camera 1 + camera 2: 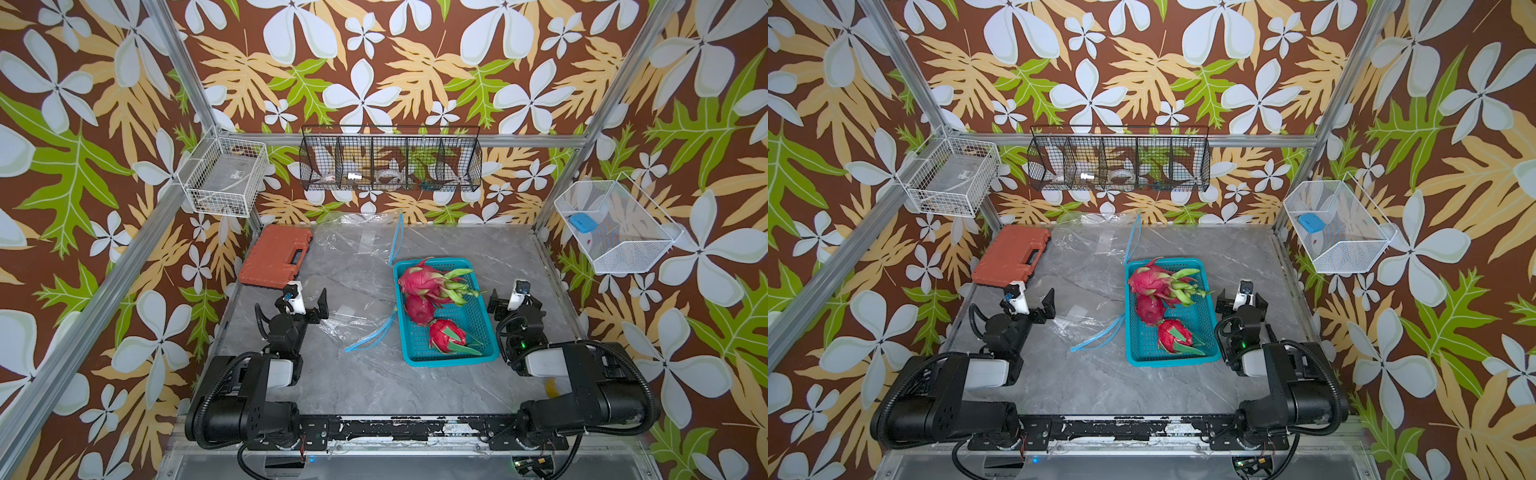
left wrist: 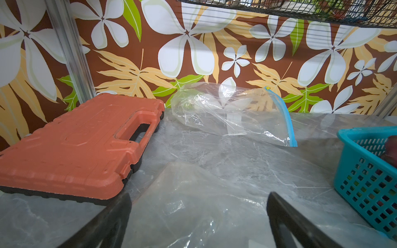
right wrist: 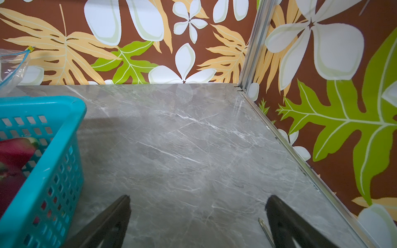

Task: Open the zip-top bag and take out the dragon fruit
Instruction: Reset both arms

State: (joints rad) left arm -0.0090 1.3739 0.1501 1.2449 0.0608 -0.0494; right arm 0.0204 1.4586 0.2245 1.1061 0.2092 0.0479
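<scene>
Dragon fruit (image 1: 422,280) in teal basket (image 1: 486,353); no legible writing.

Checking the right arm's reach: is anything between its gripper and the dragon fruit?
Yes: the teal basket's side wall. The three dragon fruit lie inside, beside the open right gripper; from above nothing covers them.

The grey marble-patterned table (image 1: 374,374) carries an orange tool case (image 1: 276,255) at its far left corner. A clear zip-top bag (image 1: 361,239) with a blue seal lies flat at the far edge beside the case, and a second clear zip-top bag (image 1: 357,324) lies nearer the middle. Just to its right sits a teal basket (image 1: 484,351), which holds three dragon fruit (image 1: 419,282).
</scene>
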